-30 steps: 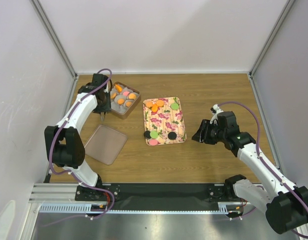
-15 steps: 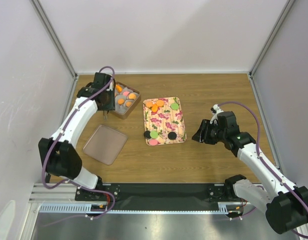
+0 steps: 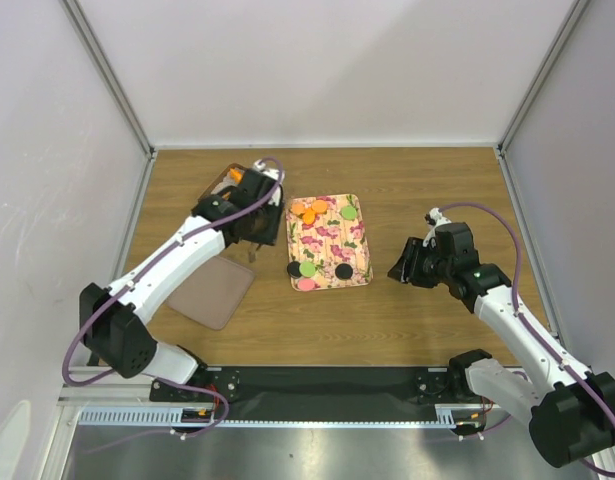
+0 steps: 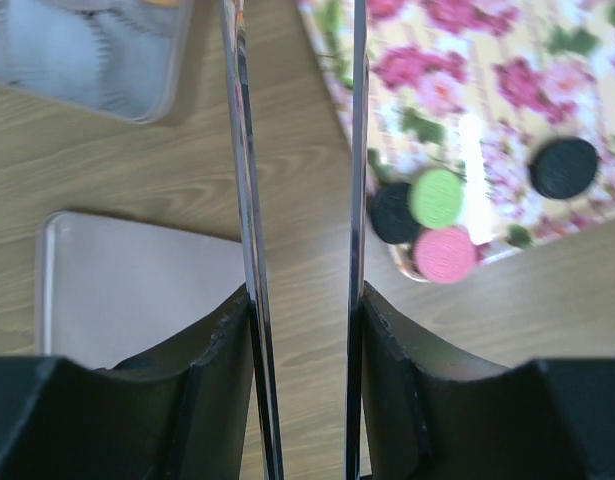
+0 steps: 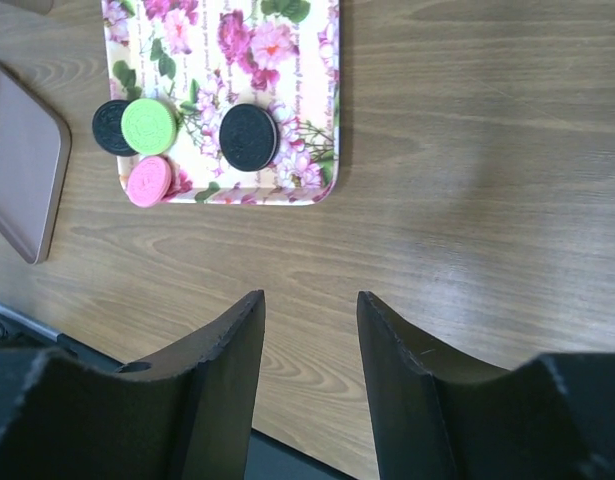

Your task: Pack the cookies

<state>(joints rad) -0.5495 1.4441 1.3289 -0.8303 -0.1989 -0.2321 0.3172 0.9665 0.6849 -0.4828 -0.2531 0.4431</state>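
Observation:
The cookies lie on the floral tray (image 3: 332, 240): orange ones (image 3: 309, 210) and a green one (image 3: 348, 212) at its far end. A black (image 3: 294, 269), a green (image 3: 308, 268), a pink (image 3: 306, 284) and a second black one (image 3: 343, 270) lie at its near end. My left gripper (image 3: 252, 252) holds metal tongs over bare wood, between the tin and the tray's left edge. In the left wrist view its gripper (image 4: 295, 40) frames wood, with the pink cookie (image 4: 445, 254) to the right. My right gripper (image 3: 397, 272) is open and empty, right of the tray (image 5: 237, 40).
The tin box (image 3: 227, 178) at the back left is mostly hidden by my left arm; a corner with white paper cups shows in the left wrist view (image 4: 87, 50). Its flat lid (image 3: 212, 290) lies near left and also shows in the left wrist view (image 4: 127, 285). Walls enclose the table.
My left arm has swung right, from the tin's left side to the gap between tin and tray. The right arm has barely moved.

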